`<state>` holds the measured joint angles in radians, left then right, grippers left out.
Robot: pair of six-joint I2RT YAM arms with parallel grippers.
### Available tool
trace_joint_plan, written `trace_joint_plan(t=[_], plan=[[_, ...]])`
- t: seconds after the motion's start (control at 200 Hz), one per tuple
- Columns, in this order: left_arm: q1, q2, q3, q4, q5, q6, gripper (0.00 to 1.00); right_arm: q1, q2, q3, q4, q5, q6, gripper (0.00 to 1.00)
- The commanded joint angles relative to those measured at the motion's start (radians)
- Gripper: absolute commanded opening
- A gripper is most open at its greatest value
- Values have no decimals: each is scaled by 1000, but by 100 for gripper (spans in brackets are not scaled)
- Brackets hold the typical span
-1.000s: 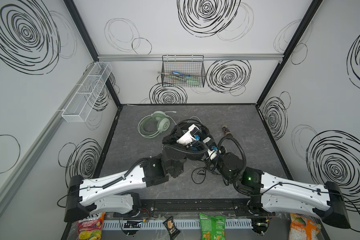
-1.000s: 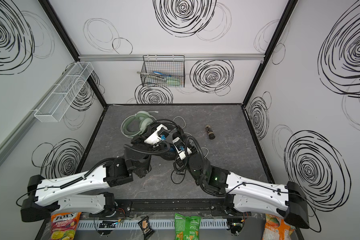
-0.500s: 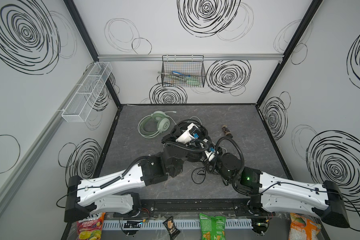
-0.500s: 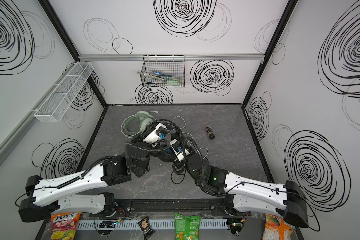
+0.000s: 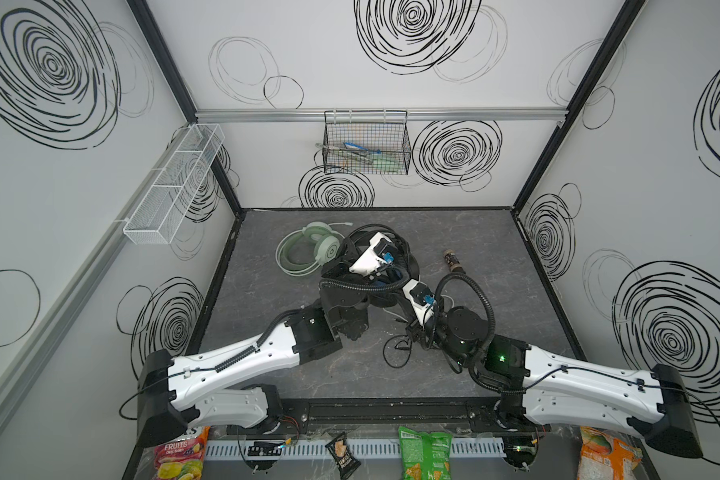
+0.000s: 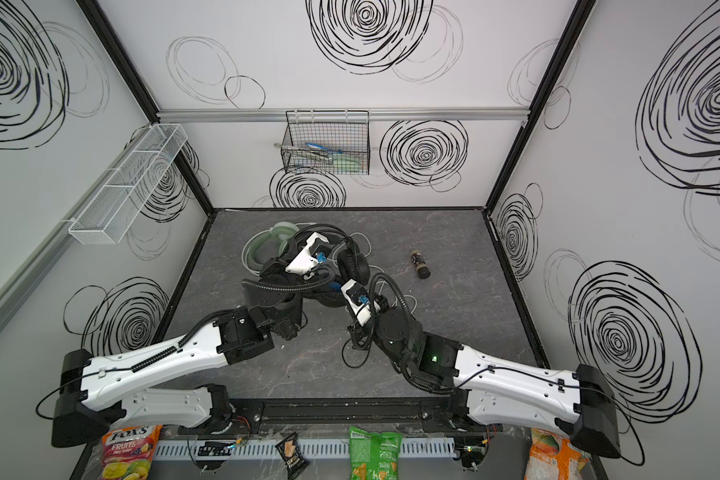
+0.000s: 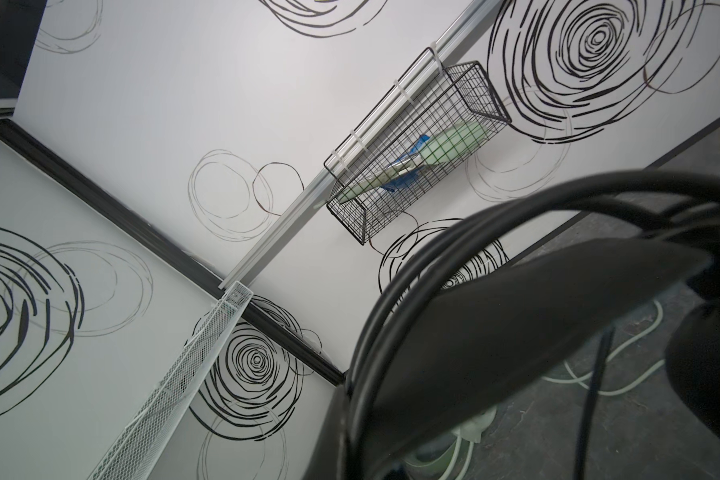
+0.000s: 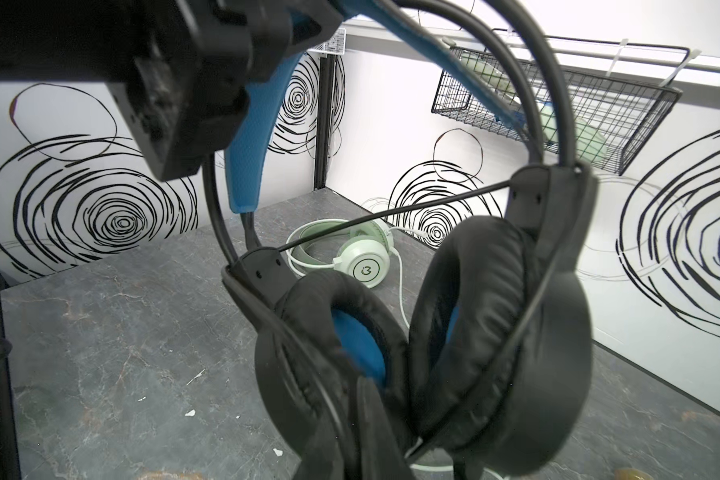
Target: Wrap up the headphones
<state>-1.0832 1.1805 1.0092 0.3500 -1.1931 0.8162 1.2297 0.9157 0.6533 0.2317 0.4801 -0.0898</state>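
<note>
The black headphones (image 8: 495, 332) with blue pads hang above the table's middle, visible in both top views (image 5: 408, 264) (image 6: 352, 264). My left gripper (image 8: 267, 54) is shut on their blue-lined headband, which crosses the lower right of the left wrist view (image 7: 516, 316). My right gripper (image 8: 375, 436) sits just below the two ear cups, shut on the thin black cable (image 8: 533, 316) that runs over the cups. More black cable (image 5: 395, 353) lies looped on the table. The mint-green headphones (image 5: 308, 253) (image 6: 262, 249) (image 8: 364, 257) lie flat behind, near the back left.
A small dark bottle (image 5: 453, 262) lies on its side to the right. A black wire basket (image 5: 366, 145) hangs on the back wall and a white mesh shelf (image 5: 175, 183) on the left wall. A white cable (image 7: 624, 361) trails on the table. Snack bags (image 5: 422, 453) line the front edge.
My left gripper has carried the black headphones a little toward the back left. The right gripper has stayed close under the ear cups and its jaws have closed slightly.
</note>
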Motion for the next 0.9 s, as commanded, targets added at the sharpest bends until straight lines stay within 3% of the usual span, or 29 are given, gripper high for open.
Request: trace_joint_plan(t=[0.0,0.22,0.61,0.895], plan=[[12,9,-23,159,-28,73,0,5,-40,25,-52,46,12,11],[6,-5,-55,72,13,74,0,18,-30,66,-145,188,-77,12],[11,-65,-75,-198,101,-60,0,66,-10,103,-168,410,-215,12],[20,-144,-73,-373,248,-177,0,62,-33,73,-50,417,-328,17]])
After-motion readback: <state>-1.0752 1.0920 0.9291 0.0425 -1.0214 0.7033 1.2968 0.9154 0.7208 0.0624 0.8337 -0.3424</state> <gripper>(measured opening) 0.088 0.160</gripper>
